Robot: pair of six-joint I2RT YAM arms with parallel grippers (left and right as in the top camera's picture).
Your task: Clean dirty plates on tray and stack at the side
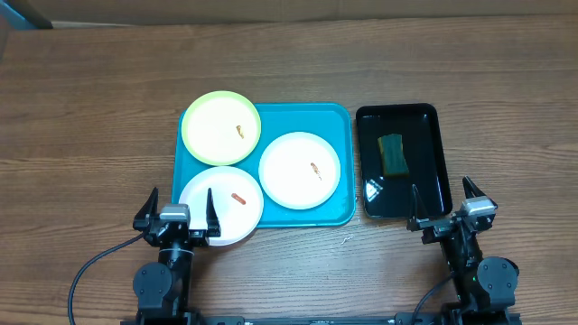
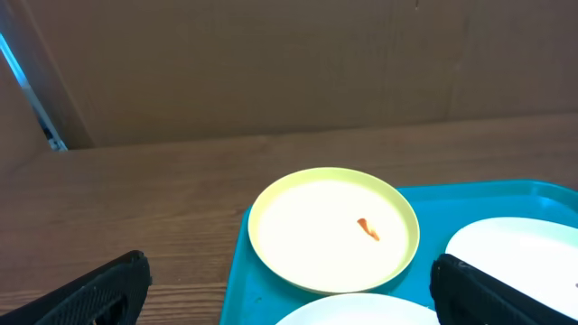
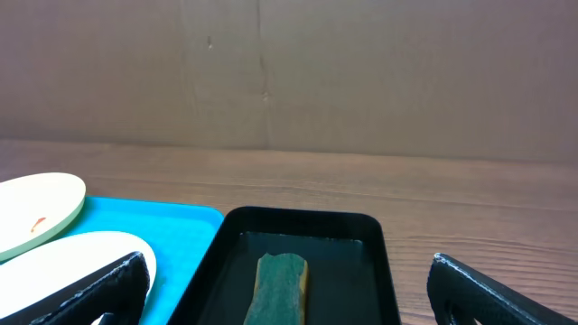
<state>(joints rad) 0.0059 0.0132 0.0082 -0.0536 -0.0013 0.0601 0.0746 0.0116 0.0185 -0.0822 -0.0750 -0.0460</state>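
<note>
The wooden table carries the turquoise tray and, just right of it, a black tray.

light: bright, even, diffuse from above | shadows: faint, soft-edged | glare: white reflections on glossy black tray | overhead: sharp, colours clean | wrist views: mid-ground sharp, near fingers dark and slightly blurred, back wall dimmer

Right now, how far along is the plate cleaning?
Nothing done: yellow-green plate, right white plate and near white plate sit smeared on the turquoise tray. Nothing in hand: left gripper and right gripper hang open, sponge untouched in its black tray. Wiping and stacking remain.
</note>
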